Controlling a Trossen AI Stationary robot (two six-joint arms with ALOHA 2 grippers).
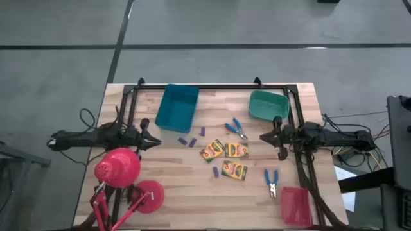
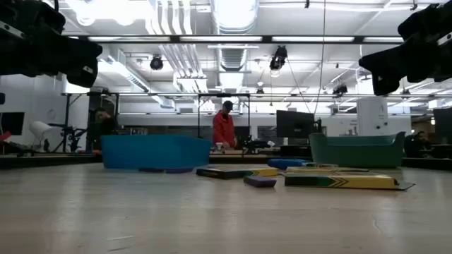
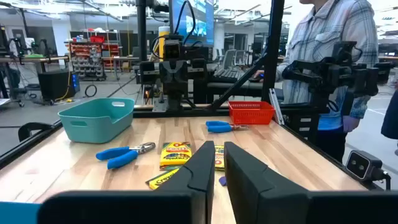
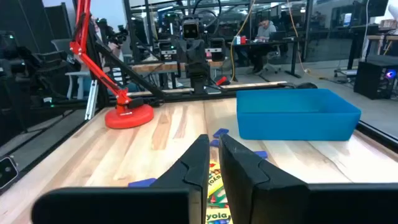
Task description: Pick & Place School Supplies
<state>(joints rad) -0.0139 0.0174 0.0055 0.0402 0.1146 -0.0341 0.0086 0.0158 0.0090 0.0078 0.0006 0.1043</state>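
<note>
Crayon boxes, three of them (image 1: 212,151) (image 1: 237,151) (image 1: 234,171), are lying flat in a loose cluster mid-surface, nothing picked up yet as far as we can see. One pair of blue-handled pliers (image 1: 236,129) sits just beyond them toward the teal tray (image 1: 268,104), the other pair (image 1: 271,180) is nearer the red tray (image 1: 296,204). Little purple sticks (image 1: 187,141) are scattered between the boxes and the blue tray (image 1: 175,106).

Both arms are parked high at the sides of the wooden surface (image 1: 186,192). The left gripper (image 1: 156,142) points in from beside the red desk lamp (image 1: 119,168), jaws slightly open and holding nothing. The right gripper (image 1: 264,136) points in from the other side, jaws pinched together and also empty; its wrist view shows only a thin slit between the fingers.

Our take on doing the first pick well: the right arm is closest to the pliers near the teal tray, so we'd start there. Open the jaws wide before descending, come straight down, and grab across the handles, not the metal end. For the crayon boxes, which lie flat, we'd pinch across the narrow sides so the fingers don't just skid over the top. The two upper boxes sit close together, so take an outer one first. Which tray gets what, we can't tell.
</note>
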